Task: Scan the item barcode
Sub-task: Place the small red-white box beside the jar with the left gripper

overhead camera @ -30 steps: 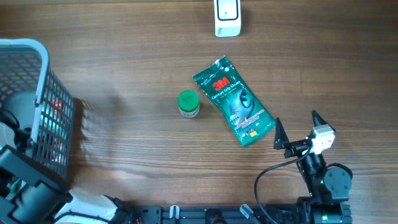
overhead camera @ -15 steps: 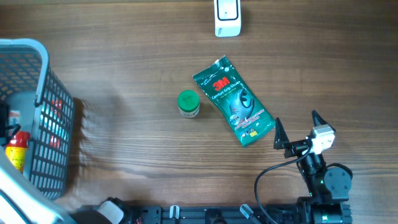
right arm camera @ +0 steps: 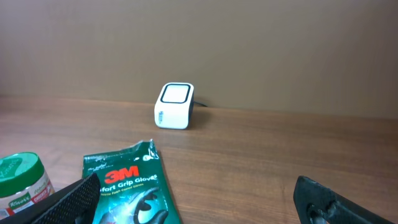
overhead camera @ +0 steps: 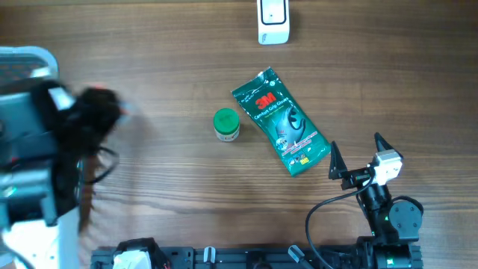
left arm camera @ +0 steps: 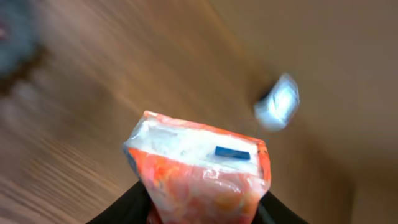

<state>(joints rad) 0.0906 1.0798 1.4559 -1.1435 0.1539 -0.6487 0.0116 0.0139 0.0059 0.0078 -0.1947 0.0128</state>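
Left fingers (left arm camera: 121, 210) clamp an orange packet (left arm camera: 199, 168), held above the bench (overhead camera: 149, 75) on my left. Right fingers (right arm camera: 69, 198) spread wide, empty, beside the green glove pack (overhead camera: 281, 123). I see the scanner (overhead camera: 273, 21) at the far edge.

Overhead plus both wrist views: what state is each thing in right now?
left gripper: shut on the orange packet.
orange packet: held between the gripper's fingers.
right gripper: open, empty.
glove pack: lying flat, printed side up.
jar: upright, green lid on.
scanner: standing at the far edge, nothing at it.
basket: mostly hidden by the left arm.
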